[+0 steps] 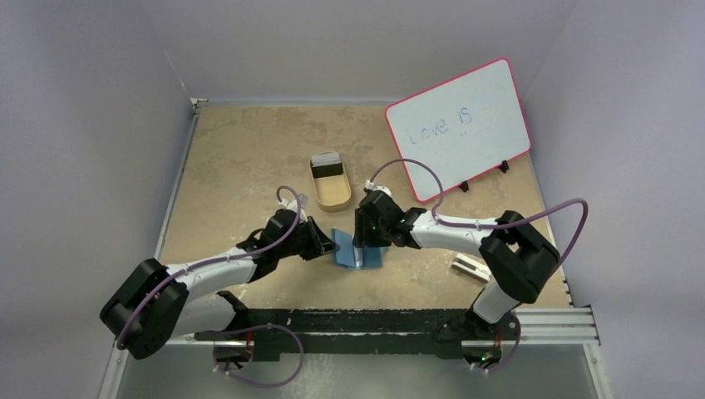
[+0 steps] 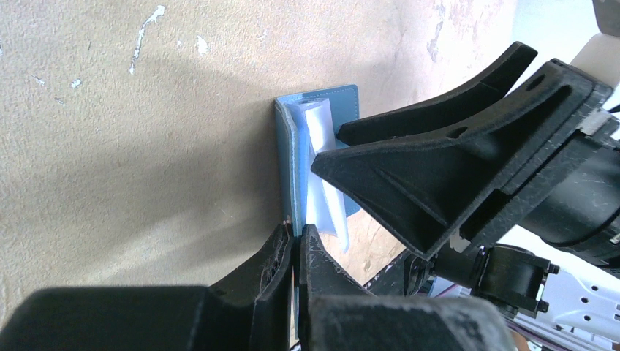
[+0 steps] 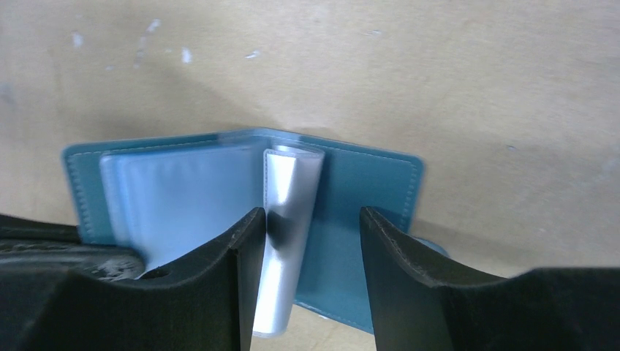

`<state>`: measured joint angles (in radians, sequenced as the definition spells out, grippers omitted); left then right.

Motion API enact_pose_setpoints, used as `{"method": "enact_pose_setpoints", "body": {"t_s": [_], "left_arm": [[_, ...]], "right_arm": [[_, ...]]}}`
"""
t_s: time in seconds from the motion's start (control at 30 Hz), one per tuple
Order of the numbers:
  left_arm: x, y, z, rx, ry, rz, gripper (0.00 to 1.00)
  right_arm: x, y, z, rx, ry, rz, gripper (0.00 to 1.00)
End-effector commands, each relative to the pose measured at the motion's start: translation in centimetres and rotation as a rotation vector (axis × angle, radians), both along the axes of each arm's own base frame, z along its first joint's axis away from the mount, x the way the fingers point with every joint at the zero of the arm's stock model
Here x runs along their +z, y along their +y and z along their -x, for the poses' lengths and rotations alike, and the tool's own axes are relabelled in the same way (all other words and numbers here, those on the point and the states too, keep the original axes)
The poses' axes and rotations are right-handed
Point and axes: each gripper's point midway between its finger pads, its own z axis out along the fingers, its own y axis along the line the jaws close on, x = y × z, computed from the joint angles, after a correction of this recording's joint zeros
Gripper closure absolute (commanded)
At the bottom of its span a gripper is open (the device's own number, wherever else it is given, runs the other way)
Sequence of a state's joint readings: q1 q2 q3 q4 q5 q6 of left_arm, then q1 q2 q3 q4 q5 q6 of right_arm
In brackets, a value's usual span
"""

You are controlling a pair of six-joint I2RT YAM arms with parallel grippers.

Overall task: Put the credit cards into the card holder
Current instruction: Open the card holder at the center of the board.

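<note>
Closest in, the left gripper (image 2: 296, 238) is clamped tight on the cover edge of the card holder (image 2: 291, 139) — holding it open on the table (image 1: 241, 158), I judge — so the right gripper (image 3: 311, 219), half open and gripping nothing, can straddle a clear sleeve (image 3: 292, 183).

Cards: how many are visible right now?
1 sure: a black card in the tan tray; a pale edge beside it may be another. The wallet could hide more.
</note>
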<state>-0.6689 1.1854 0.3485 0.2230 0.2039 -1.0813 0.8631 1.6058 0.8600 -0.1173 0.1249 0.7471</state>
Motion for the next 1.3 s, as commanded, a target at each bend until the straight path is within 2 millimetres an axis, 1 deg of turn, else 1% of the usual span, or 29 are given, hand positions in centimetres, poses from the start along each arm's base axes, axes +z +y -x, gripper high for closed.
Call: {"method": "enact_pose_setpoints", "body": {"t_s": [0.0,0.1,0.3,0.5,0.6,0.63,0.67,0.73,0.8,0.9,1.03,1.1,1.13,1.17,1.2,1.27], "left_arm": [[3.1,-1.1,-1.6,0.0,-0.087,0.055,1.0],[3.7,-1.4,-1.7,-0.002,-0.094,0.078,1.0],[4.0,-1.7,-1.8,-0.002,-0.093,0.1,1.0],[3.4,-1.7,-1.9,-0.001,-0.08,0.092,1.0],[3.9,-2.0,-2.0,-0.001,-0.085,0.114,1.0],[4.2,-2.1,-2.0,-0.003,-0.088,0.121,1.0],[4.4,-2.2,-2.1,-0.004,-0.091,0.126,1.0],[4.8,-2.3,-2.2,-0.005,-0.098,0.132,1.0],[5.1,-2.4,-2.3,-0.005,-0.102,0.136,1.0],[5.1,-2.6,-2.3,-0.01,-0.099,0.138,1.0],[5.2,-2.8,-2.4,-0.019,-0.097,0.139,1.0],[5.3,-2.9,-2.6,-0.019,-0.099,0.142,1.0],[5.3,-3.0,-2.7,-0.019,-0.1,0.142,1.0],[5.3,-3.0,-2.6,-0.02,-0.099,0.142,1.0],[5.2,-3.0,-2.6,-0.02,-0.097,0.141,1.0],[4.9,-2.9,-2.5,-0.02,-0.091,0.138,1.0]], "right_arm": [[1.7,-2.5,-1.1,-0.069,-0.073,0.1,0.5],[2.1,-2.8,-1.7,-0.075,-0.104,0.12,0.52],[2.6,-3.0,-1.9,-0.076,-0.11,0.143,0.59],[4.0,-1.7,-2.2,-0.034,-0.129,0.103,0.66],[3.5,-1.4,-1.5,-0.005,-0.109,0.111,0.71],[4.1,-0.8,-1.8,-0.001,-0.116,0.103,0.72],[4.2,-0.7,-1.8,0.001,-0.116,0.109,0.74],[3.7,-1.2,-1.7,-0.007,-0.105,0.146,0.78],[3.1,-1.6,-1.6,-0.011,-0.093,0.186,0.8],[2.2,-2.2,-1.4,-0.02,-0.07,0.25,0.82],[0.9,-2.6,-0.9,-0.017,-0.041,0.337,0.88],[0.3,-3.3,-0.7,-0.028,-0.027,0.386,0.88],[0.0,-4.1,-0.7,-0.045,-0.024,0.423,0.87],[-0.2,-4.7,-0.6,-0.06,-0.017,0.452,0.84],[-0.4,-5.1,-0.3,-0.067,-0.008,0.47,0.78],[-0.3,-5.6,-0.1,-0.076,-0.003,0.487,0.73]]}}
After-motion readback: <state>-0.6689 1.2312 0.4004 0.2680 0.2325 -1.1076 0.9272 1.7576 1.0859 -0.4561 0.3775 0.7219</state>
